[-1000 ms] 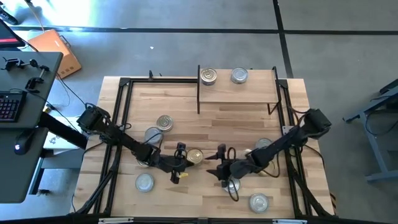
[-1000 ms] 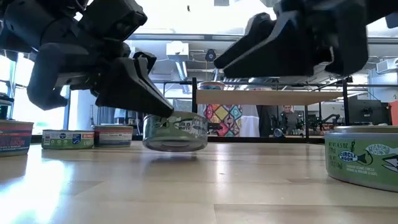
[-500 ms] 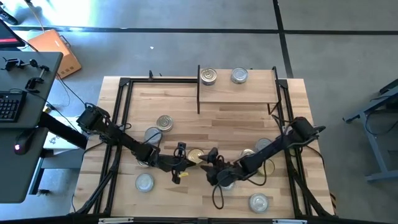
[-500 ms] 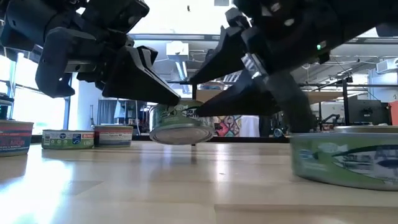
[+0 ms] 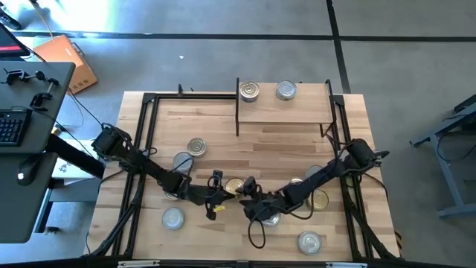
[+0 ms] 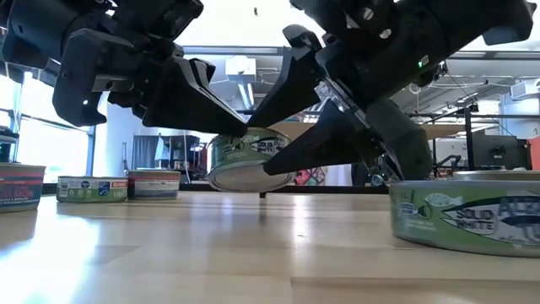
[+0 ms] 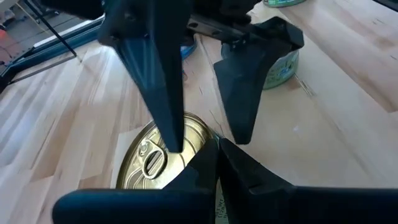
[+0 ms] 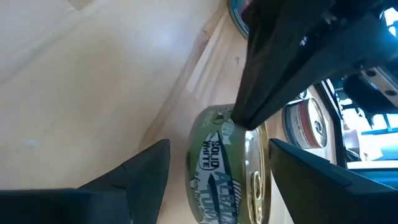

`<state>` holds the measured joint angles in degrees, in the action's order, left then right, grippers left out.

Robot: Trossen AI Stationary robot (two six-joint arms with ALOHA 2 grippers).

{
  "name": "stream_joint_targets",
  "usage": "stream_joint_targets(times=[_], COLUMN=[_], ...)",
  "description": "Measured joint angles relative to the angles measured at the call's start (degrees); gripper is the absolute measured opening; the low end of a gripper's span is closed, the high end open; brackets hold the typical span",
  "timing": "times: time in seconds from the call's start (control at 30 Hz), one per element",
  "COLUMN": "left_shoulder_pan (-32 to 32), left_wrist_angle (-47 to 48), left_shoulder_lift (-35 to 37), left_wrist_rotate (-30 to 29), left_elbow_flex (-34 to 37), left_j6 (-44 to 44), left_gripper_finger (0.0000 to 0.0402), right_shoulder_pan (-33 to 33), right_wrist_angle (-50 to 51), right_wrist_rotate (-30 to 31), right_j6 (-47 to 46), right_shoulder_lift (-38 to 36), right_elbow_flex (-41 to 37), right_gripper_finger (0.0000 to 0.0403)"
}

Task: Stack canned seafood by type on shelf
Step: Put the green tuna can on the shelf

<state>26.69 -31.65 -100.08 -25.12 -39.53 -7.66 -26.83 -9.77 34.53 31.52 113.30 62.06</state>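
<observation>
Claws first, at lower centre of the high frame. Pinching with the left claw (image 5: 225,194), fingers pressed together on the rim of the gold-lidded tin (image 5: 233,186); holding that tin tilted and clear of the surface (image 5: 223,126) at centre of the low frame. Straddling the same tin with the right claw (image 5: 246,190), fingers spread apart, one to each side; contact with the tin impossible to tell. Moving outward: lying around both arms on the surface, several more tins, among them a silver tin (image 5: 196,147) at centre left and another tin (image 5: 309,242) at lower right. Standing at top centre, the shelf (image 5: 282,112), carrying two tins (image 5: 249,91) side by side along its far edge.
</observation>
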Motion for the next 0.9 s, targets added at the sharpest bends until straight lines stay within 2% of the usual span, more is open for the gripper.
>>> stream_joint_targets(times=[0.17,0.27,0.37,0.57,0.77,0.9], left_shoulder_pan=[0.18,0.69,1.26,2.14,3.27,4.40], left_wrist_angle=[0.01,-0.35,-1.25,-1.36,-1.86,-1.80], left_shoulder_lift=[0.01,0.01,0.03,0.07,0.12,0.20], left_wrist_rotate=[0.02,0.02,-0.10,-2.76,-11.88,-16.65], left_elbow_flex=[0.00,0.00,0.00,0.00,-0.18,-0.22], left_j6=[-0.04,-0.09,-0.50,-1.06,-1.49,-3.67], left_gripper_finger=[0.0000,0.0000,0.0000,0.0000,0.0006,0.0025], right_shoulder_pan=[0.13,0.13,0.13,-0.71,-1.63,-2.48], right_wrist_angle=[0.12,0.14,-0.10,-0.30,0.53,3.89], right_wrist_rotate=[0.52,0.60,0.60,0.66,4.02,5.72], right_j6=[-0.21,-0.80,-2.64,-6.45,-8.10,-12.30], right_shoulder_lift=[0.02,0.02,0.04,-0.51,-1.97,-4.41], right_elbow_flex=[-0.02,-0.04,-0.11,-0.31,-0.33,-0.39], right_gripper_finger=[0.0261,0.0245,0.0213,0.0114,0.0112,0.0112])
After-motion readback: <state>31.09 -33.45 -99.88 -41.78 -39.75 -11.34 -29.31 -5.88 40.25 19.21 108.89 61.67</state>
